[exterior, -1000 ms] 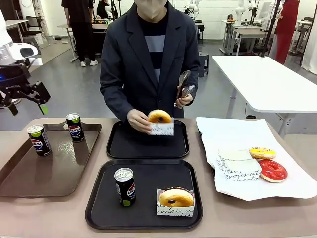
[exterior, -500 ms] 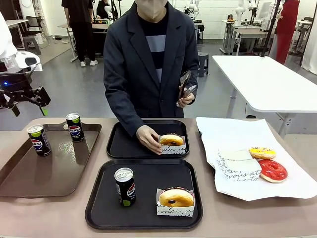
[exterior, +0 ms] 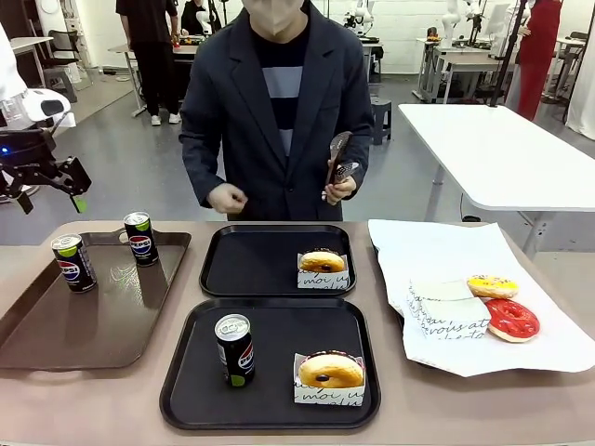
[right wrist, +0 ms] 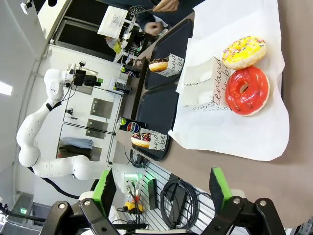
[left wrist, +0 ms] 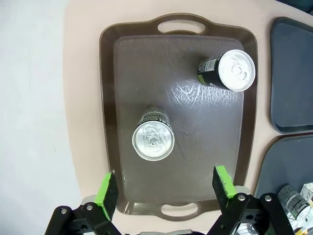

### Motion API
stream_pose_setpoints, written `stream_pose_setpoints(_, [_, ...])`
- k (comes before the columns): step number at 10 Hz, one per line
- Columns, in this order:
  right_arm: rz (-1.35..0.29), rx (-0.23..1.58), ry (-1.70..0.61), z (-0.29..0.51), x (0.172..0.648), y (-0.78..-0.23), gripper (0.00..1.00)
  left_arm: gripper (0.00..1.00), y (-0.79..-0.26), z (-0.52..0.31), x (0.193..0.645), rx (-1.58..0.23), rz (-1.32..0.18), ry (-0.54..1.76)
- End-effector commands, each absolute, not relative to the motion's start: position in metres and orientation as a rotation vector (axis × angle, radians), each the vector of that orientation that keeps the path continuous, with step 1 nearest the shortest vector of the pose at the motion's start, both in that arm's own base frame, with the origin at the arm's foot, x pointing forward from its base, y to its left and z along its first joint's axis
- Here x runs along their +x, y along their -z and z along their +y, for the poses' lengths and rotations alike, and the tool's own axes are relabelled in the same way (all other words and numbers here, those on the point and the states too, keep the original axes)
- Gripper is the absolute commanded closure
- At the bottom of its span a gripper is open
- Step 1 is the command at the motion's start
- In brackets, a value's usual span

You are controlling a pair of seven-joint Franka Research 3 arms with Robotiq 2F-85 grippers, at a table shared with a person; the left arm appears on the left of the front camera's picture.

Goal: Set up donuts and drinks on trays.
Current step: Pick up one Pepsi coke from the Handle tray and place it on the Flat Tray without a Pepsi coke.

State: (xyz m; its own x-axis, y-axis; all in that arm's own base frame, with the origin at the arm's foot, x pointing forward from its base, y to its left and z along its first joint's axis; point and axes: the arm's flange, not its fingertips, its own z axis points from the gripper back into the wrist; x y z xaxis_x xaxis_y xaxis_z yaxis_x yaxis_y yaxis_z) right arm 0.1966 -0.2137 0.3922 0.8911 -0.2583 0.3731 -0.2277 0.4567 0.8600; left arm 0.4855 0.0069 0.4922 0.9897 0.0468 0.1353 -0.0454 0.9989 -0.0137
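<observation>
Where the left gripper (exterior: 53, 203) hangs: in the air over the far left end of the table, above the brown tray (exterior: 93, 321). In its wrist view the left gripper (left wrist: 165, 185) looks straight down on the brown tray (left wrist: 105, 98).
Left gripper state: jaws spread wide, nothing between the green pads.
Right gripper (right wrist: 161, 188): jaws also spread wide and empty. Its view is rolled and looks across the paper sheet (right wrist: 234, 132), where the yellow donut (right wrist: 244, 51) and the red donut (right wrist: 248, 90) lie.
Cans on brown tray: two, both upright and apart from each other. One can (exterior: 72, 263) is near the left rim, a second can (exterior: 140, 238) is at the far end.
Near tray (exterior: 279, 334): black, in the middle of the table on the robot's side. One can (exterior: 235, 350) stands upright in its left half. One donut (exterior: 330, 372) in a paper holder sits in its right near corner.
Far tray (exterior: 251, 265): black, just behind the near tray. One donut (exterior: 322, 262) in a holder sits at its right side.
Paper sheet (exterior: 446, 246): white, on the right of the table. The yellow donut (exterior: 491, 285) and the red donut (exterior: 511, 319) lie close together on it, with an empty holder (exterior: 446, 311) just beside them.
Person: stands at the far side. One hand (exterior: 339, 189) holds tongs (exterior: 339, 153) upright before the chest. The other hand (exterior: 226, 199) is a loose fist above the far tray, touching nothing.
</observation>
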Motion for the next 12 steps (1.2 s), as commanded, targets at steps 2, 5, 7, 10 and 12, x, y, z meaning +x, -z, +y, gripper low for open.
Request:
stream_pose_setpoints(2, [-0.522, 1.124, 0.013, -0.215, 0.198, -0.393, 0.0, 0.0, -0.47, 0.03, 0.505, -0.011, -0.134, 0.047])
stream_pose_setpoints(5, [-0.522, 1.124, 0.013, -0.215, 0.198, -0.393, 0.0, 0.0, -0.451, 0.036, 0.514, -0.029, -0.089, 0.07])
stream_pose_setpoints(7, [-0.522, 1.124, 0.013, -0.215, 0.198, -0.393, 0.0, 0.0, -0.437, 0.032, 0.514, -0.042, -0.051, 0.071])
stream_pose_setpoints(10, [-0.522, 1.124, 0.013, -0.215, 0.198, -0.393, 0.0, 0.0, -0.427, 0.026, 0.51, -0.03, -0.04, 0.069])
stream_pose_setpoints(12, [-0.522, 1.124, 0.013, -0.215, 0.198, -0.393, 0.0, 0.0, -0.419, 0.024, 0.514, -0.019, -0.044, 0.057])
